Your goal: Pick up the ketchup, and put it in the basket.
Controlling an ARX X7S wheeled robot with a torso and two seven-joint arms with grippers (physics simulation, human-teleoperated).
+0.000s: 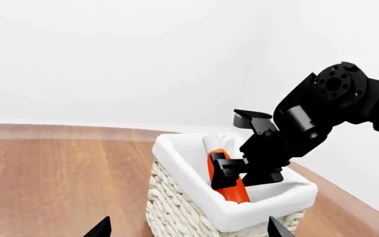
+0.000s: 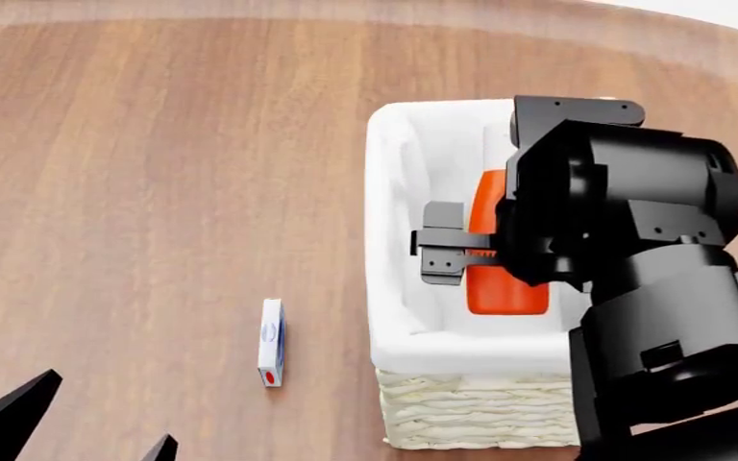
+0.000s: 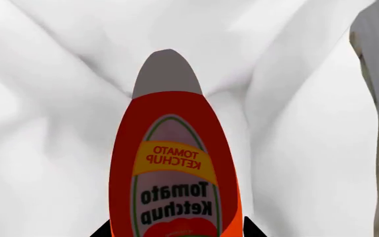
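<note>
1. A rectangular cream woven wicker basket with a white cloth liner stands on a brown wooden desk.
2. The orange-red plastic ketchup bottle with a white cap lies inside the basket.
3. The black right gripper reaches into the basket, jaws pinching the bottle.
4. The left gripper hovers near the basket, jaws spread.
5. A small white box lies beside the basket.

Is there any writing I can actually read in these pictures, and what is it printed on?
"TOMATO KETCHUP": red letters on the yellow band of the ketchup label, seen from the right wrist.
"Tomato Ketchup": larger black letters below it, same label.
The small white box on the table has a blue and a red mark, too small to read.
Nothing else carries text.
</note>
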